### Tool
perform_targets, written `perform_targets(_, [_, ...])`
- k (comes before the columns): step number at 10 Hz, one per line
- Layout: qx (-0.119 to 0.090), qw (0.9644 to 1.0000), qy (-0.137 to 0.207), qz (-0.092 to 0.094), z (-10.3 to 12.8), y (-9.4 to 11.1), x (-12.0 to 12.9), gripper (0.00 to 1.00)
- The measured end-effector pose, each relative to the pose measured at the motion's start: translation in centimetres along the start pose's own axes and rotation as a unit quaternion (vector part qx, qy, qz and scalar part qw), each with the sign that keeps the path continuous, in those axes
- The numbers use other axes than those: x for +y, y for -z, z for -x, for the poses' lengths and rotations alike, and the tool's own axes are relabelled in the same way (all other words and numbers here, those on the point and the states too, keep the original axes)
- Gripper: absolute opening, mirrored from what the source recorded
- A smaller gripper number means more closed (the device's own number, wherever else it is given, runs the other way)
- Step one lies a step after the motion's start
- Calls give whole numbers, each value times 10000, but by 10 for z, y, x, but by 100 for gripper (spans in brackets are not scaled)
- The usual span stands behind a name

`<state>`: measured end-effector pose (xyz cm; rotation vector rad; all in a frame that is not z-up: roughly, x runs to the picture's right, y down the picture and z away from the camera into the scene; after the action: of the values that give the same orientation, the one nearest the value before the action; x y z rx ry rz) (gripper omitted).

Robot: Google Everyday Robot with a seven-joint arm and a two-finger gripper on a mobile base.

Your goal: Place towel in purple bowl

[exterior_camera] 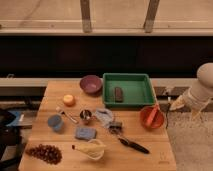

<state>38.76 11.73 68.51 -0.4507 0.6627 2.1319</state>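
The purple bowl (91,84) stands empty at the back of the wooden table (150,157), left of the green tray. The towel (104,116) is a crumpled grey-blue cloth lying near the table's middle, in front of the bowl and a little to its right. My gripper (185,110) hangs off the table's right side, beyond the orange bowl, with its two pale fingertips (175,104) pointing down and apart. It holds nothing and is far from the towel.
A green tray (134,100) holds a brown bar (118,94). Also on the table are an orange bowl (151,118), an orange fruit (68,100), a blue cup (55,122), a metal cup (85,116), a blue sponge (85,133), grapes (44,153), a white bowl (94,149) and a black knife (132,145).
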Motion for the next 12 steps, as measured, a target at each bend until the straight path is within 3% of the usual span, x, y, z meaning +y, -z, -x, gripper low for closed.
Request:
perform_targets(5, [-14,10000,6,0,1,1,0,65])
perform_targets(7, [13,9996,267,0,0,1,12,65])
perform_targets(9, [71,9977,675,-22,-7,-4,44,65])
perform_targets(11, [146,9927,1196,-32,-18,-12,93,65])
perform_targets(12, [195,9884,1508,-43,-27,-17,119,65])
